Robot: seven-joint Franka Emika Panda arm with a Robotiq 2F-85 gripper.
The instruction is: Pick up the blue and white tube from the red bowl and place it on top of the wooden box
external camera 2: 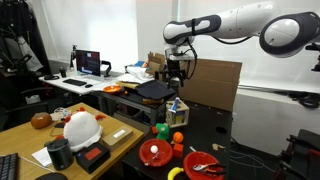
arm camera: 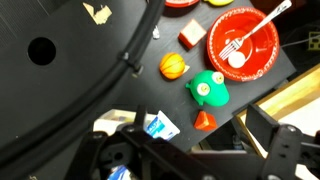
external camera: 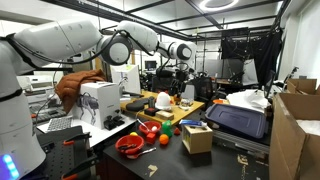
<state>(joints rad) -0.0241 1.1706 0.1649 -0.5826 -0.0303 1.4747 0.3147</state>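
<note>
Round red bowl [arm camera: 263, 55] (glossy), pale wooden box [external camera: 197, 138]

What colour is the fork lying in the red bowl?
Silver. The fork in the red bowl shows best in the wrist view.

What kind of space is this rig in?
Probably a robotics lab or workshop: a computer monitor on an office desk, cardboard boxes, and a cluttered workbench with a white plush toy.
</note>
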